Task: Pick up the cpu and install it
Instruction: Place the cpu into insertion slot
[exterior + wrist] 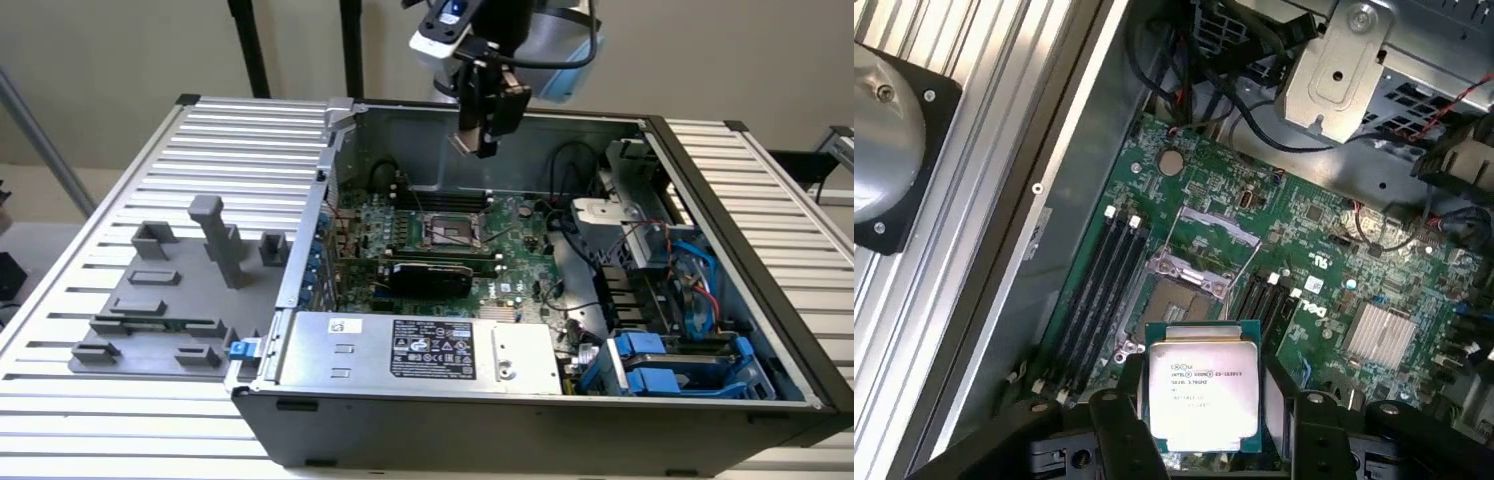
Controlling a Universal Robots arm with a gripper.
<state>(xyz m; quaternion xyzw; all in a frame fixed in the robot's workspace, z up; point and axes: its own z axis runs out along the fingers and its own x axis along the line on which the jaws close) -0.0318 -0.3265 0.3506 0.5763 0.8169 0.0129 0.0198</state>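
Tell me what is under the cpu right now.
Below the cpu lies the green motherboard, its open socket showing beside the chip's edge; the board directly beneath is covered.

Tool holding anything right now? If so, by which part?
Yes: the tool holds the cpu, gripped by two opposite side edges, with the silver top plate left uncovered.

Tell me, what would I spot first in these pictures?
Probably the big open computer case with its green motherboard lying inside. Above it hangs the gripper, pinching the cpu, a shiny silver square. On the exterior view's left sits a grey tray with upright blocks.
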